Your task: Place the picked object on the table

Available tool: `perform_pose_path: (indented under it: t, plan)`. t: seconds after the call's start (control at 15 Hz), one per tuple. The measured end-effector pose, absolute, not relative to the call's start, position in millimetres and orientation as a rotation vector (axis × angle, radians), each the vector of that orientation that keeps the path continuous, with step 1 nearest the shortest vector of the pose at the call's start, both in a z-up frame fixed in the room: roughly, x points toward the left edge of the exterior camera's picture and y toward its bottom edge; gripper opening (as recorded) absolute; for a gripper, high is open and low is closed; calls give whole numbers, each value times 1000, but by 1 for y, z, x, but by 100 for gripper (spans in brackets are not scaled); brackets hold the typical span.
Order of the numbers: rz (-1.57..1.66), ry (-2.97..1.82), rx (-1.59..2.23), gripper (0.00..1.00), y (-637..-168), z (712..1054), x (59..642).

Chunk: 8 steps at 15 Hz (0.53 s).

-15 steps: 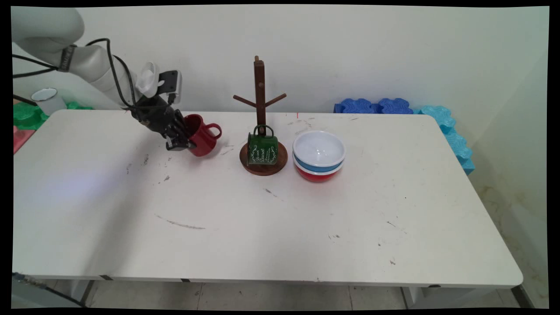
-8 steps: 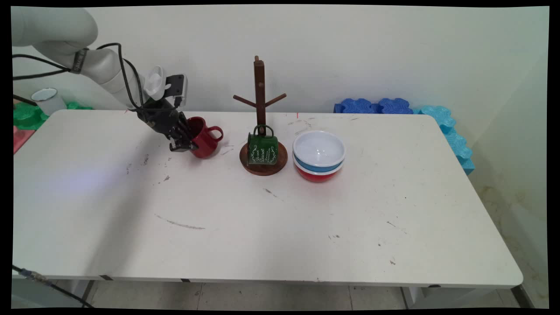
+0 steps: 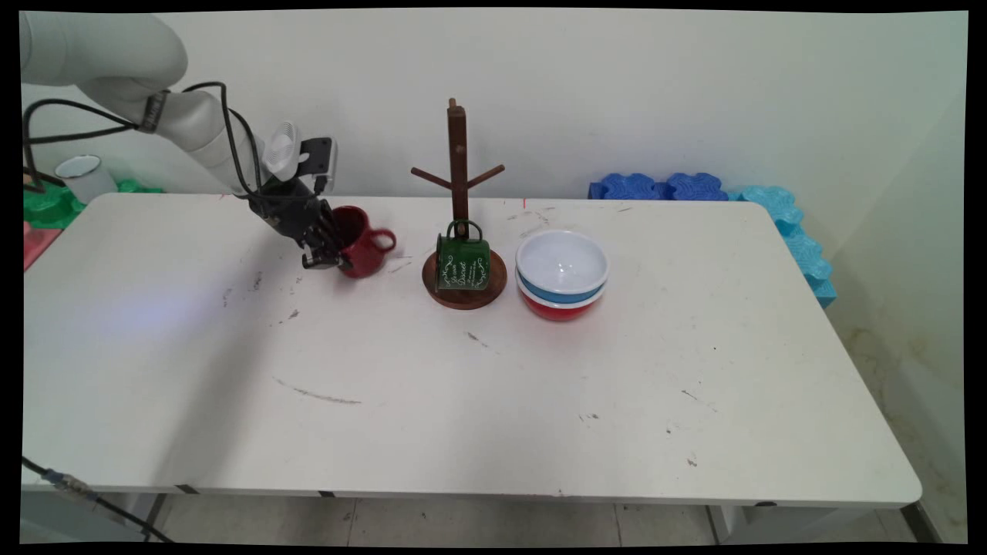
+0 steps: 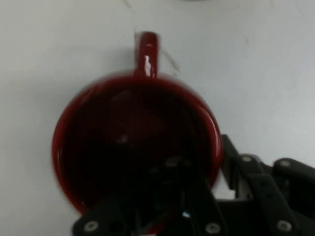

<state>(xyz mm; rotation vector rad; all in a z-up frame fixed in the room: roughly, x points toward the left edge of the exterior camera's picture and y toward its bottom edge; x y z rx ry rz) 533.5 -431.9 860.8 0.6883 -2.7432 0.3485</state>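
Soft, even light fills the main view, throwing faint shadows beside the stacked bowls [image 3: 561, 271]. In the hand view, the glossy red enamel mug [image 4: 135, 147] is blurred, a highlight streaking its handle.

Mugs on table: 2. One red mug [image 3: 361, 250], one green mug [image 3: 462, 262]. A 3rd, white cup [image 3: 85, 177], sits off the table at far left on green foam, so 3 cups total in sight.

Bowls: 2, stacked. White/blue bowl [image 3: 561, 266] on top, red bowl [image 3: 557, 308] under it.

Mug stands: 1, wooden stand [image 3: 459, 166], w/ 2 side pegs visible and 1 round base.

Tables: 1, white table [image 3: 493, 401].

Foam pieces behind/right of table: dark blue foam [image 3: 659, 186] approx 2 pcs, light blue foam [image 3: 794, 239]; exact no. can't tell.
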Motion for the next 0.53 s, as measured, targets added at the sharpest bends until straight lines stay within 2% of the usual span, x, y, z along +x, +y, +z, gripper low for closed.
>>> perform_pose_path:
  t: [0.53]
  plan:
    - [365, -2740, 670, 100, -439, 858, 532]
